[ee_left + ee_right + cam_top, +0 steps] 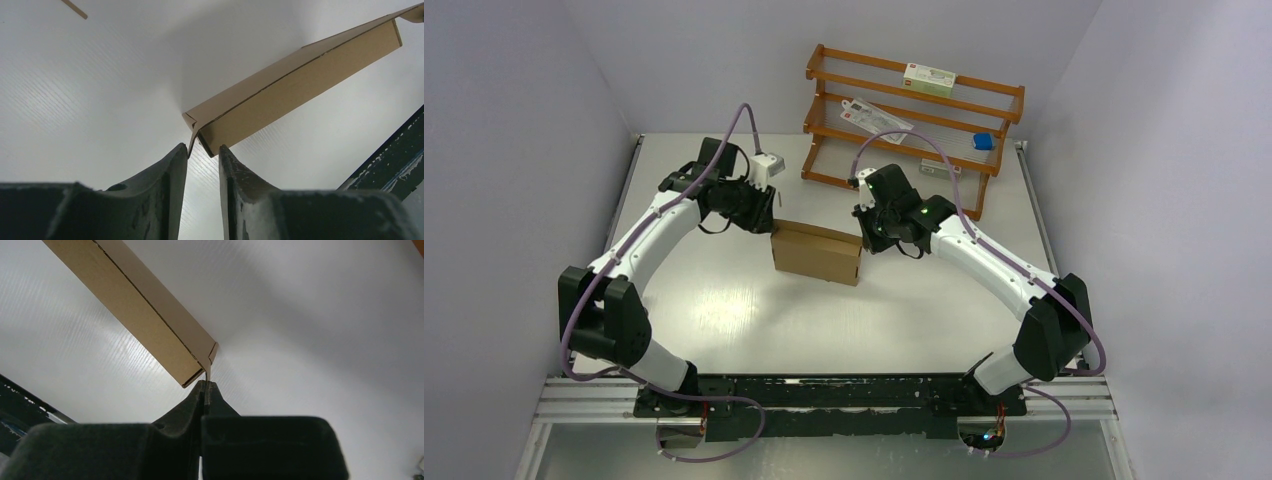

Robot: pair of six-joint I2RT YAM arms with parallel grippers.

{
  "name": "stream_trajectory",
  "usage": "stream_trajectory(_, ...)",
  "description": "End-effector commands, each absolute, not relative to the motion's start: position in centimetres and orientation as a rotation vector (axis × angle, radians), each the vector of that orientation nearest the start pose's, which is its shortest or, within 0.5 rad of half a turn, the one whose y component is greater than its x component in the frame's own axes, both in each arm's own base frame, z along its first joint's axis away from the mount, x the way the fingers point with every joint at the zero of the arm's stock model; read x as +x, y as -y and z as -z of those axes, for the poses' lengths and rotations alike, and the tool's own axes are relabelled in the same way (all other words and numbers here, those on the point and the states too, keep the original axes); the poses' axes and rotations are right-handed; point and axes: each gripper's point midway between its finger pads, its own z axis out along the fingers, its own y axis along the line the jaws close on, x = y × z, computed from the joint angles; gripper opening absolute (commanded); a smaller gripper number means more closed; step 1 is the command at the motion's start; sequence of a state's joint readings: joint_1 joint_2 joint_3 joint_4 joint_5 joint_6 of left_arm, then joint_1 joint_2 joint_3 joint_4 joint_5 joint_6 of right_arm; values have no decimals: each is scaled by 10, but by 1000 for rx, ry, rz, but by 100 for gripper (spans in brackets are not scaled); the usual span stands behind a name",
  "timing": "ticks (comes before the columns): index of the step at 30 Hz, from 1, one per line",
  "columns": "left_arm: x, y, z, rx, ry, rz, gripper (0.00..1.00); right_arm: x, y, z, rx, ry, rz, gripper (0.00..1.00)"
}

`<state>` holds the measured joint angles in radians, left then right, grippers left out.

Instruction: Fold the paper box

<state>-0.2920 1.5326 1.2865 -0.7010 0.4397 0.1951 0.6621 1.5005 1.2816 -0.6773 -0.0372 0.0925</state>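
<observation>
Writing: none can be read. A red mark and green print are seen on the white carton point(929, 76), but the lettering is too small. The paper box point(816, 255) is plain brown, unprinted.

Count: one paper box, folded into a shallow closed rectangle, is seen at mid-table, between the two arms. One wooden rack point(1014, 100) is stood at the far edge. On it are noted one white carton on the top tier, one white packet point(874, 115) on the tier below, and one small blue item point(983, 142) at the right end.

Left gripper point(202, 150): the jaws are held narrowly apart. The box's left end corner is seen just at the fingertips point(175, 165), not pinched.

Right gripper point(205, 386): the jaws are pressed together on a thin flap edge at the box's right end corner.
</observation>
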Motion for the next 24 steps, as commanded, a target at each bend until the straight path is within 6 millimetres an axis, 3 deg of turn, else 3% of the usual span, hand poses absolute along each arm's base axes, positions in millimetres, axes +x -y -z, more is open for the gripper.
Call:
stream_trajectory(1,346,175,-176,781,-2308,570,36,291,-238,-158,-730,-2387,-369,0)
stream_trajectory(7,348,177,-172,806,-2307,575,34,290,-238,-158,-736,-2386,-372,0)
stream_trajectory(16,340,180,-169,779,-2330,622,10,290,-241,-164,-714,-2383,-393,0)
stream_trajectory(24,322,191,-170,636,-2358,725,5,289,-247,-171,-524,-2414,-429,0)
